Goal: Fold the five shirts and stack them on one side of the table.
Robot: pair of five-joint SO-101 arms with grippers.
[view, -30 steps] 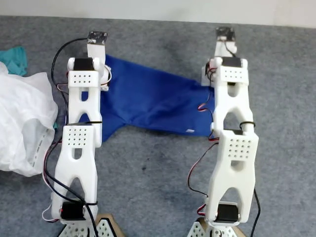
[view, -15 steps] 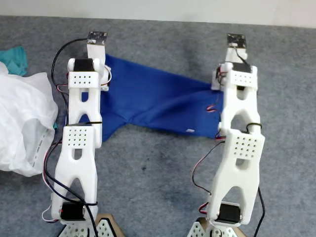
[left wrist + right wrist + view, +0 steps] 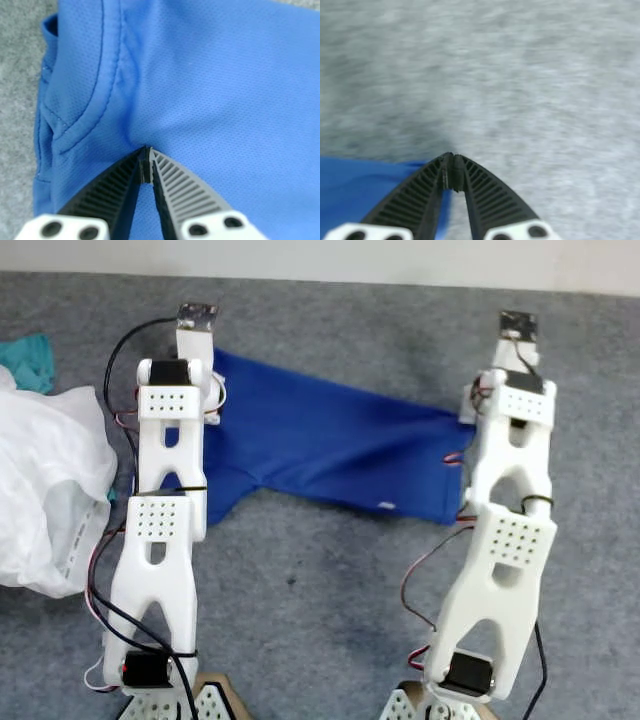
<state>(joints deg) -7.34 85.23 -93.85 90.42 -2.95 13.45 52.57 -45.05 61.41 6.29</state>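
A blue shirt [image 3: 320, 445] lies stretched across the grey table between my two arms. Its collar seam [image 3: 85, 120] curves just beside my left gripper [image 3: 146, 161], which is shut with a pinch of the blue fabric at its tips. At the shirt's other end, my right gripper [image 3: 451, 167] is shut on the edge of the blue cloth [image 3: 365, 190], with bare grey table beyond it. In the high view both arms stand over the shirt's ends and hide the fingers.
A heap of white shirts lies at the left edge of the table, with a teal garment [image 3: 30, 355] behind it. Bare grey table surface [image 3: 320, 590] lies in front of the blue shirt, between the two arm bases.
My right arm has swung to the right, dragging its end of the blue shirt along, so the cloth lies longer and flatter. The left arm has kept still.
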